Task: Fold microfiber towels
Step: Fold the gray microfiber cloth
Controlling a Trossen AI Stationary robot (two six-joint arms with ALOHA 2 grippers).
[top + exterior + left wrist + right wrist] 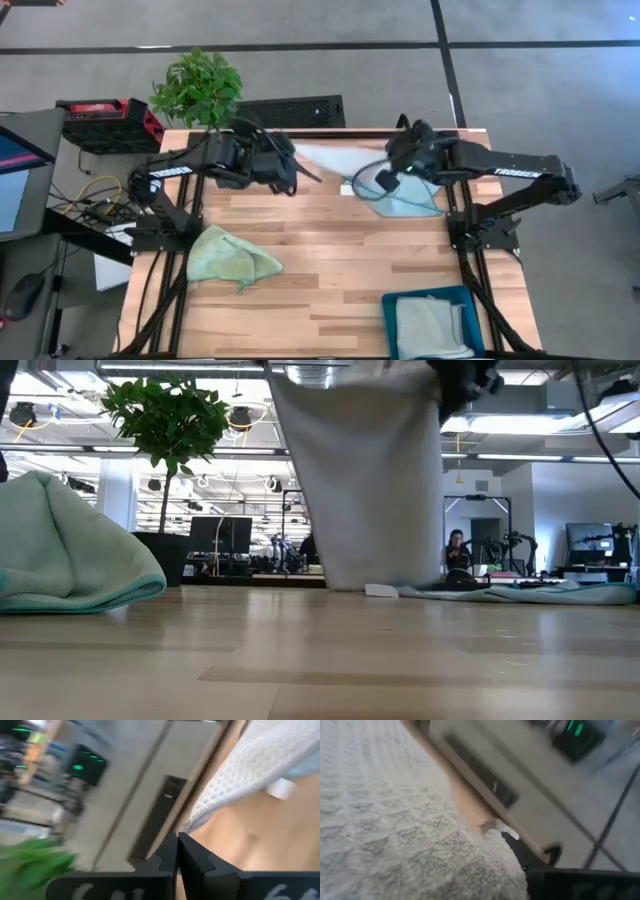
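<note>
A pale wooden table [330, 260] fills the middle of the high view, grey floor around it and a potted plant [197, 88] at the upper left. At lower left of the tabletop lies a crumpled light green towel [232, 257], untouched. Above it the left gripper [283, 170] is pinched tight on one corner of a grey towel [335, 158]. The cloth stretches rightward across the upper middle to the right gripper [388, 180], also clamped closed on its other corner; in the low view it hangs as a sheet, its lower edge meeting the table. Its long axis runs downward between the two arms, with the left gripper held higher than the right. A light blue towel [415, 198] lies under the right arm; a teal bin [432, 325] at lower right holds another folded cloth.
</note>
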